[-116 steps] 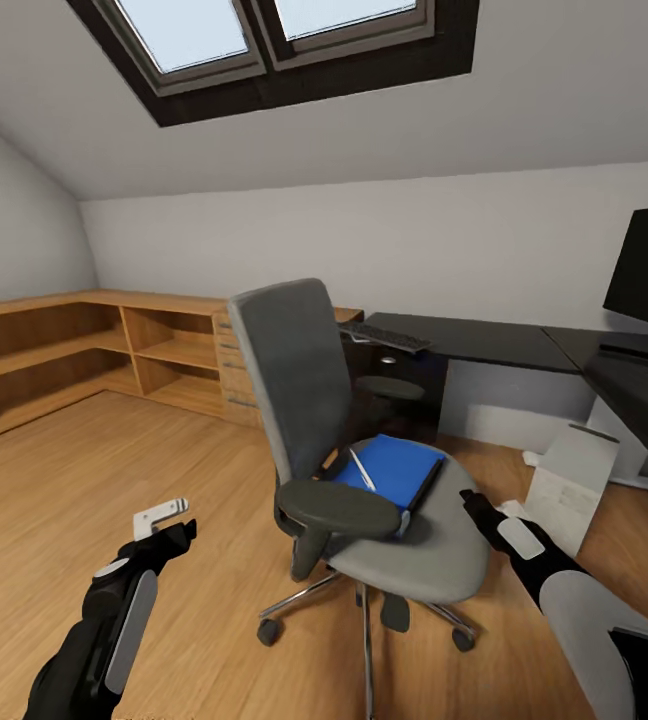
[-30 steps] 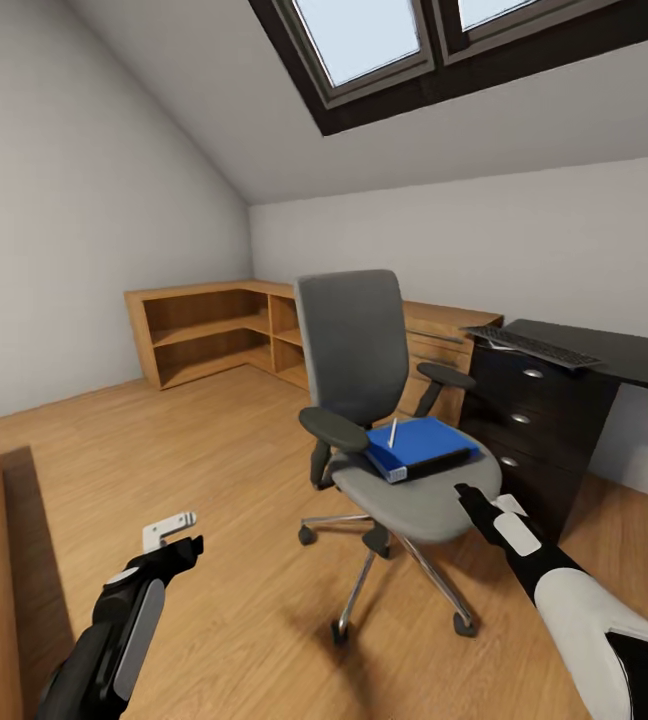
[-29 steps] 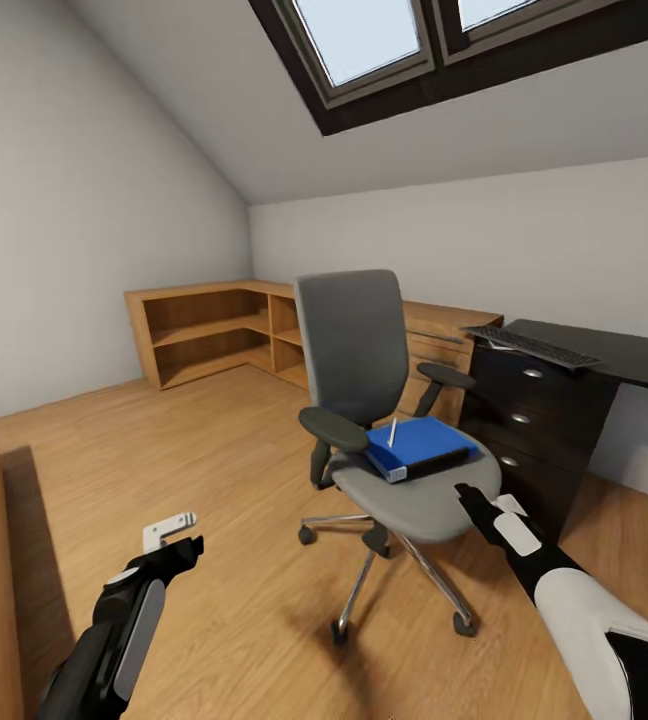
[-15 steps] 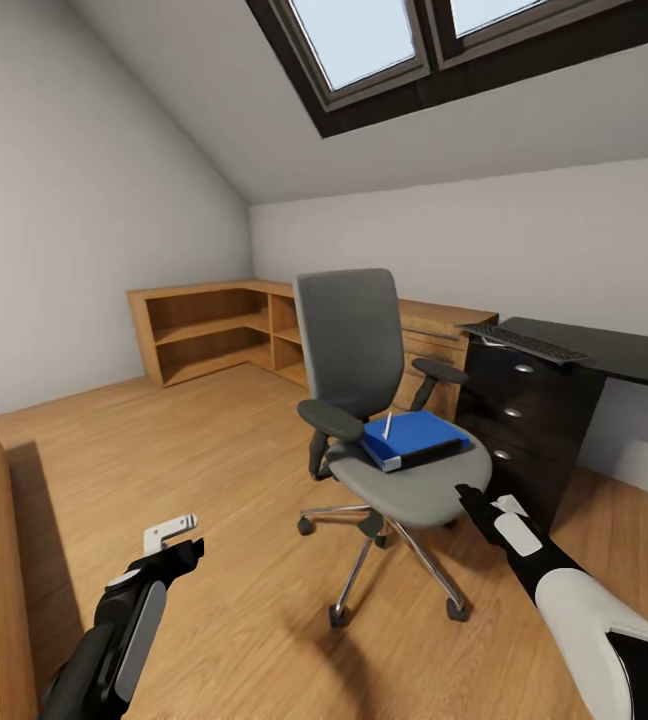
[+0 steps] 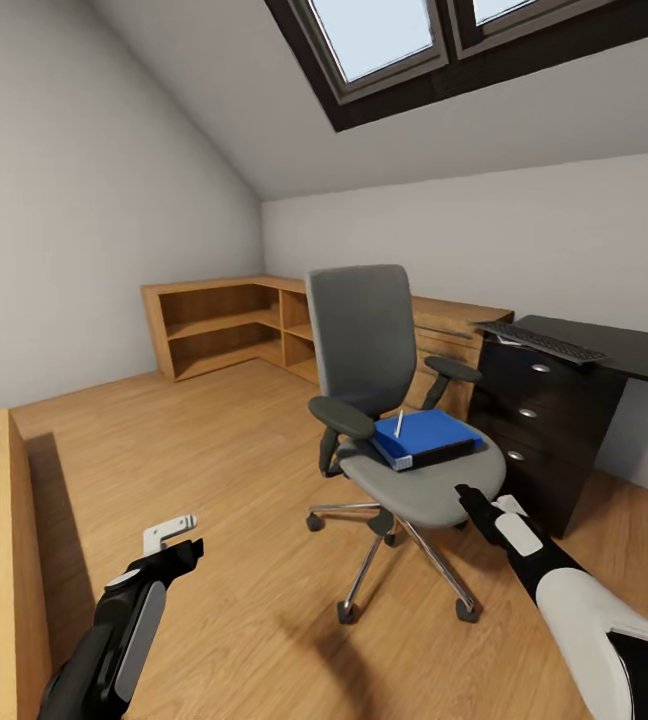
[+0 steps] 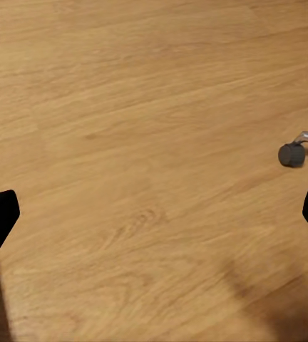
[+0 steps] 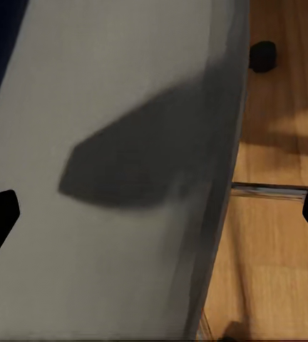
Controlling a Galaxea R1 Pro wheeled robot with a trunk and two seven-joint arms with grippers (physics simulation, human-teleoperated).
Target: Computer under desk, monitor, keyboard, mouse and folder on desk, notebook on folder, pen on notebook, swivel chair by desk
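Folder [image 5: 426, 437] on swivel chair [image 5: 384, 400], beyond right tool [image 5: 467, 497]

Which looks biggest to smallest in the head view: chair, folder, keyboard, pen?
1. Chair
2. Folder
3. Keyboard, close to the folder in apparent size but farther away, so unsure
4. Pen

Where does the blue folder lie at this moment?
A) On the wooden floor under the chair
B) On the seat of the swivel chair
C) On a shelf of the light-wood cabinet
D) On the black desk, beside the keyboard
B: in the head view the blue folder rests flat on the grey seat of the swivel chair, with the pen on top of it.
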